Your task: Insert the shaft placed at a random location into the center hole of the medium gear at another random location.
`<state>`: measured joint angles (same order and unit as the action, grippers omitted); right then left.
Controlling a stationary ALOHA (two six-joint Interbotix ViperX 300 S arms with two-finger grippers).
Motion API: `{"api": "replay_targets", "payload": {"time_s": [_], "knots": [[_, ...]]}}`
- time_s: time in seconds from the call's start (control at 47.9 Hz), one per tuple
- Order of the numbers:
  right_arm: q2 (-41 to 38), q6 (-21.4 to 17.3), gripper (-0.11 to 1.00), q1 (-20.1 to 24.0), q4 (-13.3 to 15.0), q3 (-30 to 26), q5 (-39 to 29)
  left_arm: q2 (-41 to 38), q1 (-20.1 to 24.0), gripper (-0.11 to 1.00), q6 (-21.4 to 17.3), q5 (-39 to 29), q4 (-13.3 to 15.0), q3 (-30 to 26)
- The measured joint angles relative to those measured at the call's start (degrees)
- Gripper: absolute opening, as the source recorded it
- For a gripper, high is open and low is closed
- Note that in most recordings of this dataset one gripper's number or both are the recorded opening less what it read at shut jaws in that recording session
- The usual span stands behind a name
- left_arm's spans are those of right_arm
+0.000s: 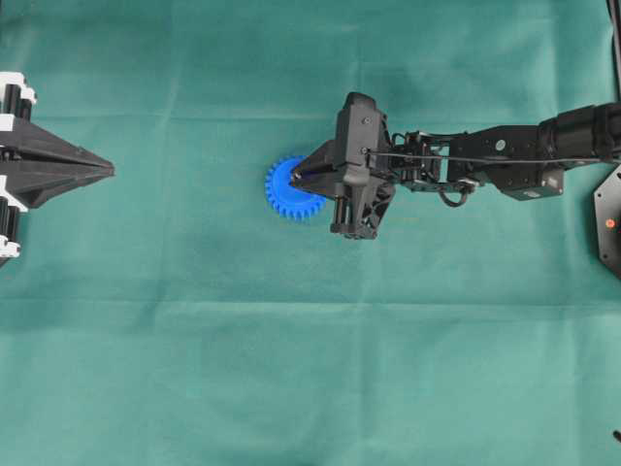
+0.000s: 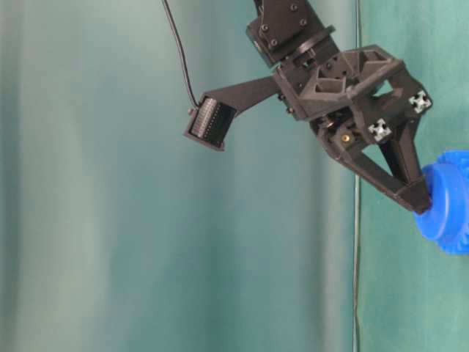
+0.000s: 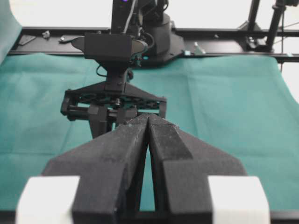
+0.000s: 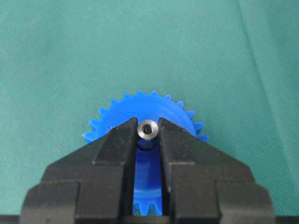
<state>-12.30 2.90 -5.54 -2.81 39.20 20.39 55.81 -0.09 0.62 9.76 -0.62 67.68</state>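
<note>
The blue medium gear (image 1: pixel 284 188) lies flat on the green cloth near the middle of the overhead view. My right gripper (image 1: pixel 297 178) is over it, shut on the small grey shaft (image 4: pixel 148 131). In the right wrist view the shaft stands upright between the fingertips (image 4: pixel 122 136) above the gear (image 4: pixel 122 109), its shiny ringed end facing the camera. The center hole is hidden under the shaft and fingers. In the table-level view the gripper tip (image 2: pixel 423 204) touches the gear's hub (image 2: pixel 447 209). My left gripper (image 1: pixel 109 170) is shut and empty at the far left, also seen in its wrist view (image 3: pixel 148 119).
Green cloth (image 1: pixel 310 369) covers the whole table. The right arm (image 1: pixel 485 160) stretches in from the right edge. A black base with a red light (image 1: pixel 609 223) sits at the right edge.
</note>
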Motion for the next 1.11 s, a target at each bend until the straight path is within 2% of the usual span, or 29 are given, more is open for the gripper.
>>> {"api": "replay_targets", "payload": {"time_s": [0.188, 0.271, 0.397, 0.438, 0.459, 0.584, 1.106], "knots": [[-0.1, 0.0, 0.17, 0.1, 0.0, 0.0, 0.0, 0.0, 0.0, 0.0, 0.0, -0.2, 0.0, 0.0], [0.0, 0.0, 0.36, 0.0, 0.0, 0.0, 0.0, 0.0, -0.1, 0.0, 0.0, -0.2, 0.0, 0.0], [0.0, -0.1, 0.76, -0.1, 0.0, 0.0, 0.1, 0.0, 0.0, 0.0, 0.1, -0.2, 0.0, -0.1], [0.1, -0.1, 0.85, -0.1, 0.0, 0.0, 0.1, 0.0, 0.0, 0.0, 0.1, -0.2, 0.0, -0.1], [0.1, -0.1, 0.87, -0.1, 0.0, 0.0, 0.1, 0.0, 0.0, 0.0, 0.0, -0.2, 0.0, 0.0], [0.9, -0.1, 0.76, -0.1, 0.0, 0.0, 0.1, 0.0, -0.1, 0.0, 0.0, -0.2, 0.0, 0.0], [10.8, -0.1, 0.78, -0.1, -0.1, 4.5, -0.1, 0.0, 0.0, 0.0, 0.0, -0.2, 0.0, -0.1]]}}
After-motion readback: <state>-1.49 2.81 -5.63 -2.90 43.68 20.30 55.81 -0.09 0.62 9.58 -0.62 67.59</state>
